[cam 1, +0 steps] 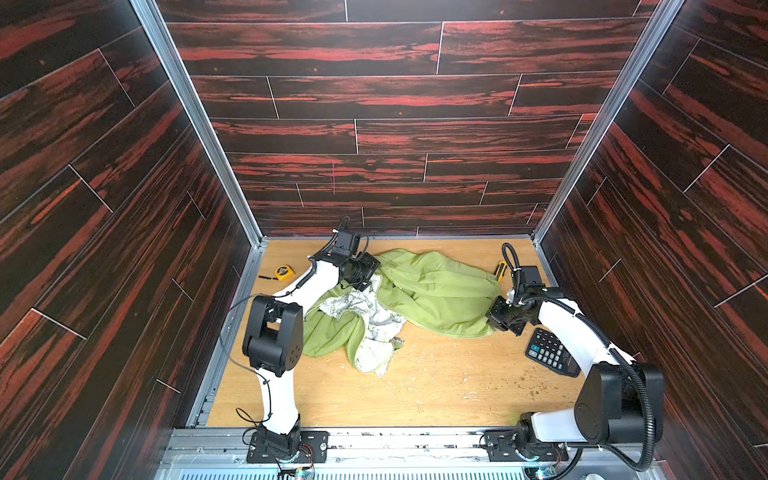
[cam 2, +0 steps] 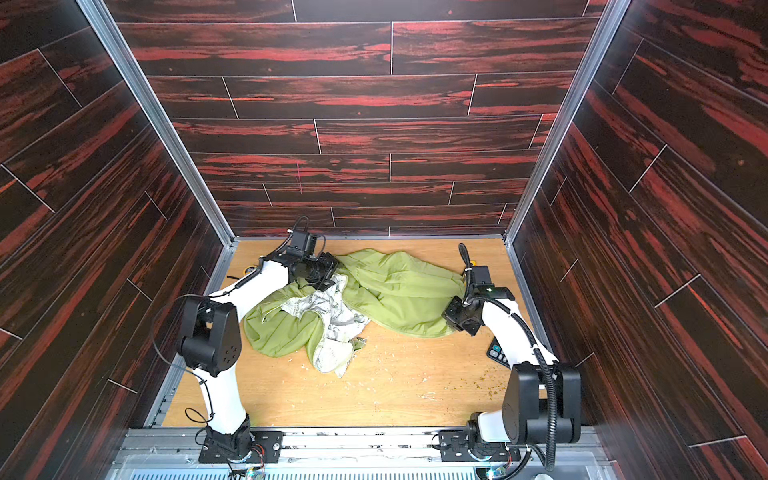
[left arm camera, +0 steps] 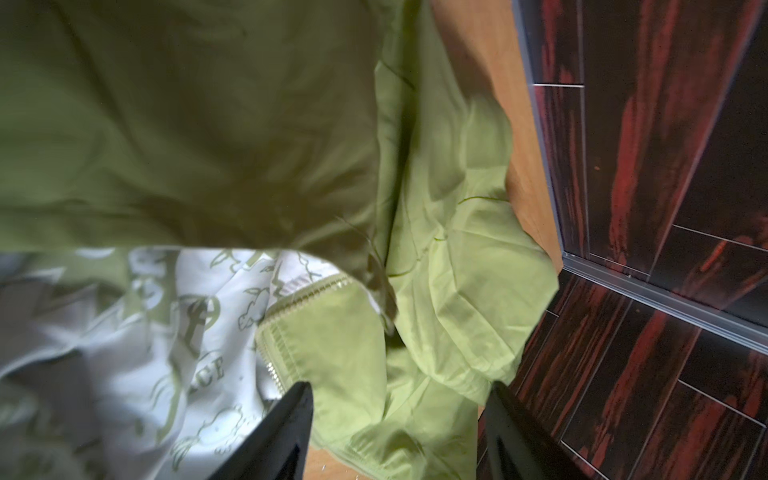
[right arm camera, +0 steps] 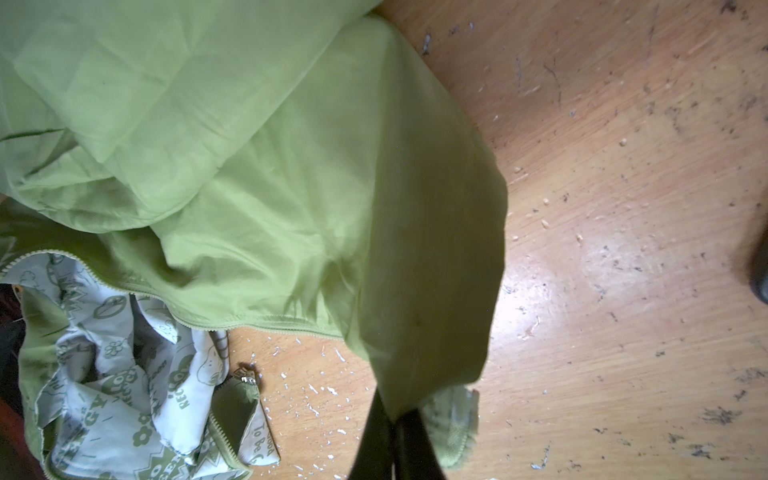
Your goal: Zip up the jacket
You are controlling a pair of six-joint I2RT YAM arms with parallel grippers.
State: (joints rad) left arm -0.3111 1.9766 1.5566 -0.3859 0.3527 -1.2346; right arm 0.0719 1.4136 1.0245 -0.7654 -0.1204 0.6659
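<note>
Though crumpled, jacket (cam 1: pixel 436 291) lengthwise left-right.

One jacket (cam 1: pixel 432 291); one calculator (cam 1: pixel 548 351); one tape measure (cam 1: pixel 284 272); one yellow tool (cam 1: pixel 500 268).

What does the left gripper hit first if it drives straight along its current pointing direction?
The thin lime-green fabric jacket: the open left gripper points at its green outer cloth, just beside the zipper edge. Depth is unclear, but it looks close.
</note>
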